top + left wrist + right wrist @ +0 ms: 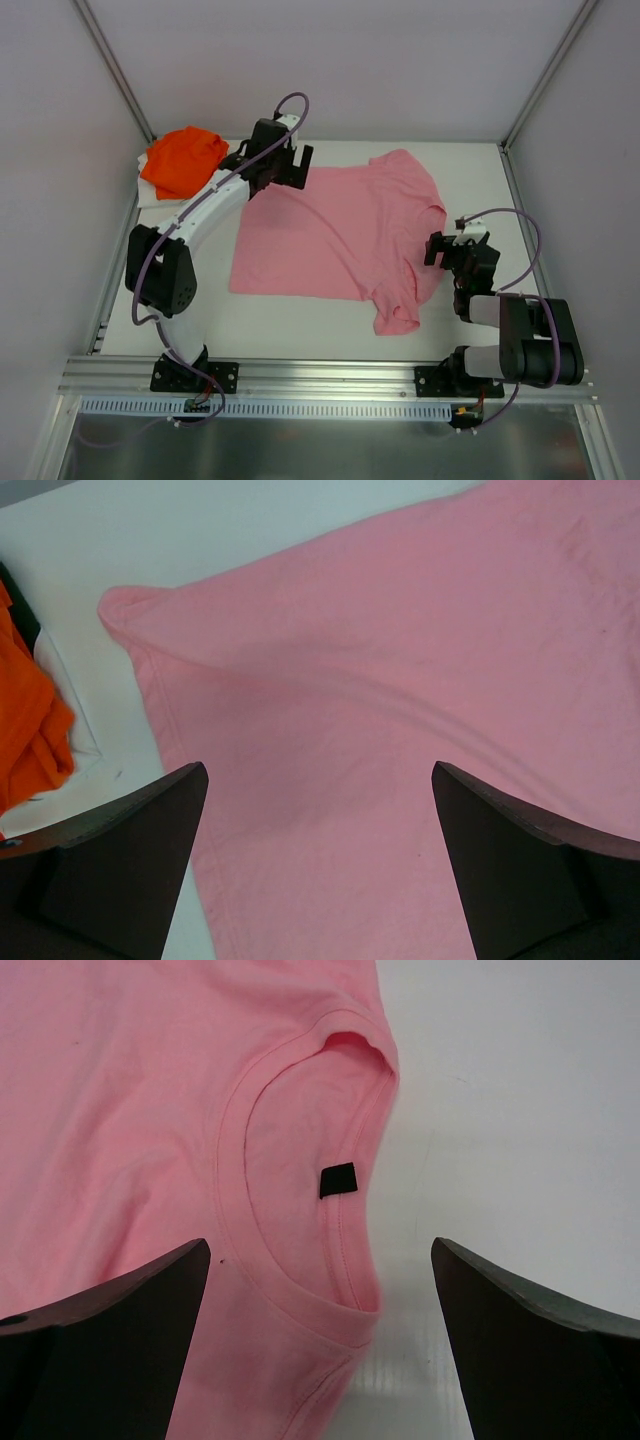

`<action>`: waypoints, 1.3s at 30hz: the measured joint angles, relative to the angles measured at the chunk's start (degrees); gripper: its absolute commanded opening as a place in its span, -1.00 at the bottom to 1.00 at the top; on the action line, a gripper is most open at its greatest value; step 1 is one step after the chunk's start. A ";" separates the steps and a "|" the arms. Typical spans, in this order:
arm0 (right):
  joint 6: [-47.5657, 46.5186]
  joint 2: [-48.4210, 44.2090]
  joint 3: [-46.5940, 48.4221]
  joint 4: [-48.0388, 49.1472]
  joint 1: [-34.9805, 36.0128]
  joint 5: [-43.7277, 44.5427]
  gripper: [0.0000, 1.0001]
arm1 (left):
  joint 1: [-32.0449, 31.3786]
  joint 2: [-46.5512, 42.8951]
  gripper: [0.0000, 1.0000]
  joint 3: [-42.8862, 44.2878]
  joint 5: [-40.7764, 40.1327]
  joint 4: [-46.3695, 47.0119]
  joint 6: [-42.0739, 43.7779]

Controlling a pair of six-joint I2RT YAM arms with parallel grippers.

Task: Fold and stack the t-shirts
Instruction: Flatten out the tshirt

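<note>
I see the pink shirt (330, 235) lying flat on the table (300, 320) and the orange shirt (183, 158) bunched at the far left corner. Both grippers hover with fingers spread wide, the left gripper (288, 168) by the far hem corner and the right gripper (448, 245) over the collar (300, 1210). I'd pinch both cloth layers and lift evenly. No bin or tray shows.

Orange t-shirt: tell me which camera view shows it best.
The top external view. There the orange t-shirt lies bunched in the far left corner, its whole shape visible. The left wrist view catches only a strip of it at the left edge; the right wrist view shows none of it.
</note>
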 measured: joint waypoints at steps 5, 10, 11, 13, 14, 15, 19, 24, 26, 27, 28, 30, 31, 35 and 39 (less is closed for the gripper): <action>-0.02 0.00 0.00 0.02 0.00 0.22 0.99 | 0.00 1.79 0.97 -0.28 -0.42 4.81 1.20; -0.02 0.00 0.00 0.02 0.02 0.31 0.99 | 0.24 3.43 0.98 -1.14 -2.58 9.11 -1.36; -0.02 0.00 0.00 0.02 0.00 0.33 0.99 | 0.55 3.50 0.97 -1.57 -2.60 9.51 -2.03; -0.02 0.00 0.00 0.02 0.00 0.33 0.99 | 1.31 3.50 0.97 -2.56 -2.21 9.73 -3.72; -0.02 0.00 0.00 0.02 0.00 0.33 0.99 | 1.97 3.50 0.97 -2.89 -1.99 9.73 -4.70; -0.02 0.00 0.00 0.02 0.00 0.35 0.99 | 2.73 3.50 0.97 -3.19 -1.70 9.79 -5.46; -0.02 0.00 0.00 0.00 0.00 0.35 0.99 | 6.29 3.39 0.97 -4.31 -0.22 10.32 -8.17; -0.02 0.00 0.00 0.02 0.00 0.37 0.99 | 8.61 2.93 0.97 -6.80 3.10 10.91 -9.35; 0.00 0.00 0.00 0.00 0.02 0.35 0.99 | 8.55 2.82 0.97 -7.52 4.87 10.84 -9.35; 0.00 0.00 0.00 0.02 0.00 0.35 0.99 | 8.37 2.80 0.97 -7.78 5.68 10.95 -9.35; 0.00 0.00 0.00 0.02 0.00 0.39 0.99 | 8.26 2.78 0.97 -7.93 6.32 10.91 -9.33; 0.02 0.00 0.00 0.02 0.20 1.18 0.99 | 8.24 2.51 0.97 -8.09 7.34 10.84 -9.29; 0.04 -0.15 0.04 -0.46 0.44 2.51 0.99 | 8.22 2.34 0.97 -8.09 7.58 10.91 -9.27; 0.04 -4.70 4.66 -13.99 1.40 8.87 0.99 | 7.96 0.72 0.97 -8.13 8.20 10.91 -9.18; 0.87 -7.74 20.90 -32.02 1.40 14.05 0.99 | 7.96 -0.96 0.98 -8.35 8.85 10.95 -9.16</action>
